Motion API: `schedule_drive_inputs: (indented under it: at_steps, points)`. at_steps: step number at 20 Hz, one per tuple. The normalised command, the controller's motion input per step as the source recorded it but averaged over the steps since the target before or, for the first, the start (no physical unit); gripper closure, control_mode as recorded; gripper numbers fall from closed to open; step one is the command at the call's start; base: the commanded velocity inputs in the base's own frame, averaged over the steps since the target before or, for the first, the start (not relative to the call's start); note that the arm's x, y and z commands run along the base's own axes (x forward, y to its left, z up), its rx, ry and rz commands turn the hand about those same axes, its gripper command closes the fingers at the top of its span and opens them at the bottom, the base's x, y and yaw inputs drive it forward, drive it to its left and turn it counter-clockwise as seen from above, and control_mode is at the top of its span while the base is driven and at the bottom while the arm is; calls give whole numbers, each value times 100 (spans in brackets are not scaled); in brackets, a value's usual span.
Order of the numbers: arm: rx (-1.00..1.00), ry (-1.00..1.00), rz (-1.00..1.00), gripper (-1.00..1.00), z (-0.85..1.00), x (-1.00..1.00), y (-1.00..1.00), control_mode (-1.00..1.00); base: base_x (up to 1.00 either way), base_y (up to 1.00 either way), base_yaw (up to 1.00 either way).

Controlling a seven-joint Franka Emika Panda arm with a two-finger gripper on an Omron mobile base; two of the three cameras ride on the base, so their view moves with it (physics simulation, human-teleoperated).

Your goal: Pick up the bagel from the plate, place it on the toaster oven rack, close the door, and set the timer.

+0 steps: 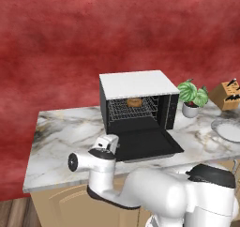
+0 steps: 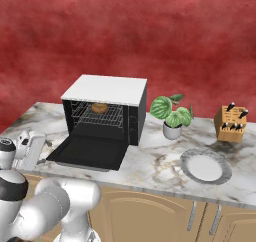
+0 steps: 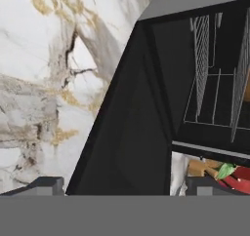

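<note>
**Operator:** While I hold the base steady, I see the toaster oven [image 1: 136, 99] on the marble bench [image 1: 61, 137] with its door [image 1: 143, 144] folded flat down toward me, so the dark inside is exposed.

**Partner:** Where is the bagel?

**Operator:** I see the bagel [image 1: 134, 102] lying on the rack [image 1: 131, 109], toward the back of the oven. From the right base view it sits on the wire grid in the upper part of the cavity.

**Partner:** And the plate?

**Operator:** I see the plate [image 2: 205, 166] well to the right of the oven, near the front edge of the bench. A potted plant [image 2: 172, 117] stands between oven and plate, and a knife block [image 2: 230, 123] sits further right, against the back.

**Partner:** How does the pincer stand?

**Operator:** My pincer [image 3: 124, 187] has its fingers spread wide apart, with nothing between them. In the hand view one tip sits low at the left over marble, the other low at the right beyond the door's edge, and the black door panel fills the space between. From the left base view the hand hangs just off the door's front left corner; I cannot tell whether it touches the door.
</note>
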Motion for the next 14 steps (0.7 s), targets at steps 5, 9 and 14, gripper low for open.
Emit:
schedule_drive_inputs:
  at_steps: [5, 9, 14]
  points:
    - [-9, 0, -4, -100, -15, 23, 0, -100, 0, 0, 0]
    - [-9, 0, -3, -100, -20, 18, 0, -100, 0, 0, 0]
    - [-7, 0, -3, -100, -17, 11, 0, -100, 0, 0, 0]
